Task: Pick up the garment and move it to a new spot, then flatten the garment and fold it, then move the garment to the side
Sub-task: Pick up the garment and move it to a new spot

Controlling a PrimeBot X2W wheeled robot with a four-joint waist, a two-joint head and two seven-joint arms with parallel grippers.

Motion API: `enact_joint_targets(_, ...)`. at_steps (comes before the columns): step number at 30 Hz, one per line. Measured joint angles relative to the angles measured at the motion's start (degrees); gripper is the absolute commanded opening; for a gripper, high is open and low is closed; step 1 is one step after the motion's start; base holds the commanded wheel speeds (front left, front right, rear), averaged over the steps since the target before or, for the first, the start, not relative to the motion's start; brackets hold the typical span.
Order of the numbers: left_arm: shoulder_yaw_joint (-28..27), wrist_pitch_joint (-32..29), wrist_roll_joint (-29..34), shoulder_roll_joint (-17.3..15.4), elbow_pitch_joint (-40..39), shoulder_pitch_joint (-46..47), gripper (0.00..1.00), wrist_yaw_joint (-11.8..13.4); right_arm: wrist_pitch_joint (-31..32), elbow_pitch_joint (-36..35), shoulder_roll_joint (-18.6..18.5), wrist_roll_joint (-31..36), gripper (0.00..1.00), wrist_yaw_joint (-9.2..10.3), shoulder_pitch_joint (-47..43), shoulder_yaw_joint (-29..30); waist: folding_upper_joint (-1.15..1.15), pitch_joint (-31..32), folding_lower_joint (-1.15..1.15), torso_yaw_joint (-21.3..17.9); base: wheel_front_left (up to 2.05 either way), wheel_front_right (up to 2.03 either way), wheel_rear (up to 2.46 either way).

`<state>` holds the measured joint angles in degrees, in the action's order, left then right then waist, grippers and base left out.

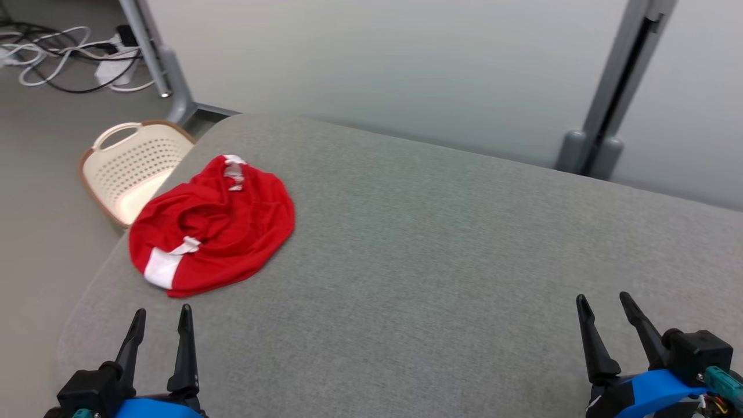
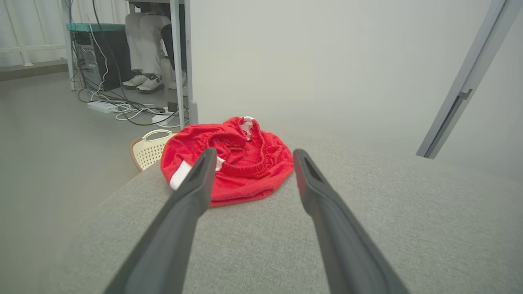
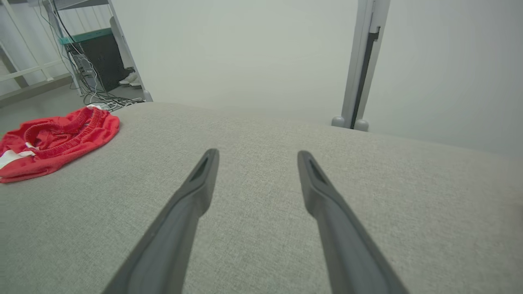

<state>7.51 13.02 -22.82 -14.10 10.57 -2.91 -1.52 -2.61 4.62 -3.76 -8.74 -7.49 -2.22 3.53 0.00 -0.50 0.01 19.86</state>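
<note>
Garment (image 1: 212, 226) sits crumpled in a heap at the desk's (image 1: 435, 244) far-left corner, close to the edge, with the basket (image 1: 133, 168) on the floor just past it. Both hands are released, fingers spread, holding nothing. Left hand (image 1: 162, 313) is near-left and aimed straight at the heap (its wrist view frames the red cloth between the 2 fingers), so it's the likely picker. Right hand (image 1: 603, 299) is near-right, well apart from the garment, over bare fabric. My read: it's kept off the middle, which is the free spot to lay the garment. Step 1 not begun. Risk: a shallow pinch drags the heap off the edge.
</note>
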Motion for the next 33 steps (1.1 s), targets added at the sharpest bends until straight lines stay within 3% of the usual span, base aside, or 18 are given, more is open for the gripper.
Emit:
enact_joint_targets(9,-0.4,-0.1,-0.9,-0.1,-0.9,-1.5,1.0,0.7,-1.1,-0.9,-0.1,1.5,1.0,0.0,0.0,-1.5,0.0,0.6,0.0,4.7,0.0,0.0,0.0)
enact_joint_targets(23,-1.2,-0.1,-3.5,0.3,-2.3,-1.7,1.0,0.8,-3.3,-1.3,0.2,2.9,1.0,0.0,0.0,-1.2,0.0,0.4,0.0,6.3,0.0,0.0,0.0)
enact_joint_targets(28,-2.0,-5.3,-6.2,-1.8,-6.6,2.1,1.0,-0.6,-2.5,-2.0,0.3,2.7,1.0,0.0,0.0,-1.1,0.0,-0.5,0.0,6.7,0.0,0.0,0.0)
enact_joint_targets(33,-2.8,-16.3,-8.6,-6.2,-10.3,8.3,1.0,-0.9,-1.6,-3.3,0.2,2.7,1.0,0.0,0.7,-1.4,0.0,-2.5,0.0,6.6,0.0,0.0,0.0)
